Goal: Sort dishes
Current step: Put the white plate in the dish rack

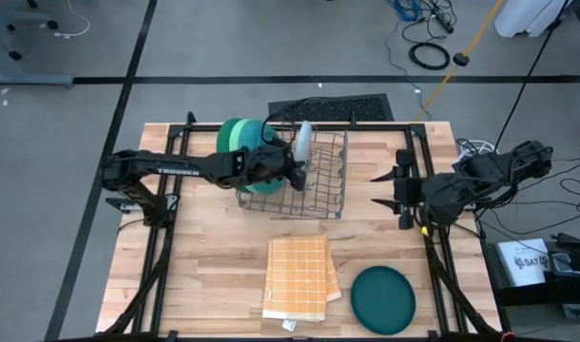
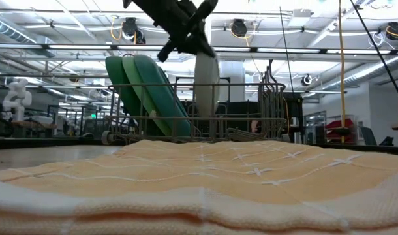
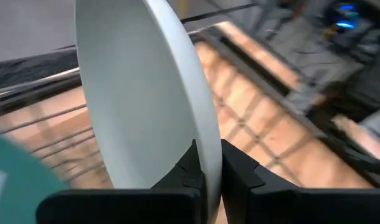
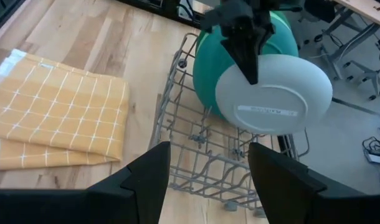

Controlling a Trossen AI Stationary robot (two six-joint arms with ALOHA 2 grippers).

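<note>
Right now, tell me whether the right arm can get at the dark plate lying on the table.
Probably yes: the dark plate lies flat in the open, the right gripper is open and empty, and nothing stands between them.

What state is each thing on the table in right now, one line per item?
Pale blue-grey plate: upright on edge over the rack, pinched by the left gripper.
Three green and teal plates: leaning in the wire rack.
Dark teal plate: flat on the table.
Checked cloth: folded, flat.
Right gripper: open, empty, beside the rack.
</note>
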